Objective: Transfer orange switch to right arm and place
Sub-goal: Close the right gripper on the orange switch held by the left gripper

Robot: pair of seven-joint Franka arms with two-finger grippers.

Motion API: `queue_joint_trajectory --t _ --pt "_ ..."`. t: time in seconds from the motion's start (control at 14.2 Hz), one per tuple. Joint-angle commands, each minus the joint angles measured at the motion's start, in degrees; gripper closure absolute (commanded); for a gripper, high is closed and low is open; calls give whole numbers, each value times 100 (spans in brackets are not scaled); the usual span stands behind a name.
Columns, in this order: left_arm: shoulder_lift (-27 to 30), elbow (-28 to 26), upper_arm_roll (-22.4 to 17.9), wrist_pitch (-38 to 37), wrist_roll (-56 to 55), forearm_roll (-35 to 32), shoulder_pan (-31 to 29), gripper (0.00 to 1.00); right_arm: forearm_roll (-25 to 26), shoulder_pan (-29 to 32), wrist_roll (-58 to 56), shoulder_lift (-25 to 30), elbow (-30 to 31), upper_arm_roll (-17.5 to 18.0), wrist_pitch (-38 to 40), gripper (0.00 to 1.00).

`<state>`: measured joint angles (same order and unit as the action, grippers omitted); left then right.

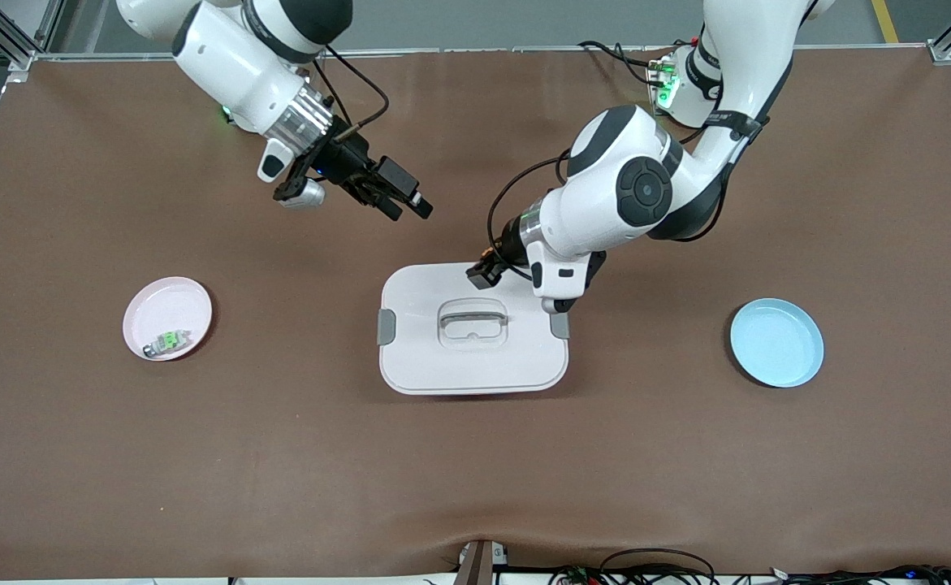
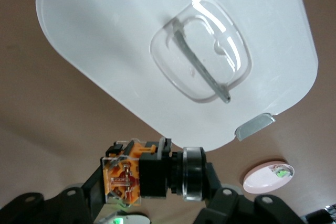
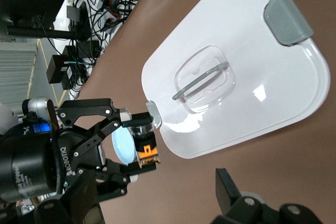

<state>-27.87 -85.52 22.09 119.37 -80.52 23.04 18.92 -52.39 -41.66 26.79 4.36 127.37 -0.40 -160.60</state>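
The orange switch (image 2: 152, 169), a small black block with an orange and clear end, lies crosswise between the fingers of my left gripper (image 2: 153, 184), which is shut on it. In the front view the left gripper (image 1: 483, 272) hangs over the edge of the white lidded box (image 1: 426, 357) that faces the robots' bases. The right wrist view shows the switch (image 3: 146, 149) in that gripper, in the air beside the box. My right gripper (image 1: 410, 210) is open and holds nothing, over bare table toward the right arm's end, apart from the switch.
A pink plate (image 1: 168, 309) holding a small grey part with a green top (image 1: 168, 341) lies toward the right arm's end. A blue plate (image 1: 776, 342) lies toward the left arm's end. The white box has a clear handle recess (image 1: 473, 323) and grey side clips.
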Motion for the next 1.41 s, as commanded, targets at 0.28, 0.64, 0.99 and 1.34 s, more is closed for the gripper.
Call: queue_joint_trajectory --t 0.28,0.64,0.99,1.34 --pt "-219 395 -30 -63 -552 570 314 100 -562 -255 -570 -295 51 -48 -402 0" --pt "-333 623 -30 -45 -948 570 507 100 -571 -255 -570 -480 -28 -48 -402 0" --pt "-368 747 -30 51 -1098 754 666 100 -571 -264 -570 -559 -116 -48 -402 0" --pt "-412 747 -30 350 -1229 781 868 100 -571 -282 -570 -594 -133 -48 -402 0"
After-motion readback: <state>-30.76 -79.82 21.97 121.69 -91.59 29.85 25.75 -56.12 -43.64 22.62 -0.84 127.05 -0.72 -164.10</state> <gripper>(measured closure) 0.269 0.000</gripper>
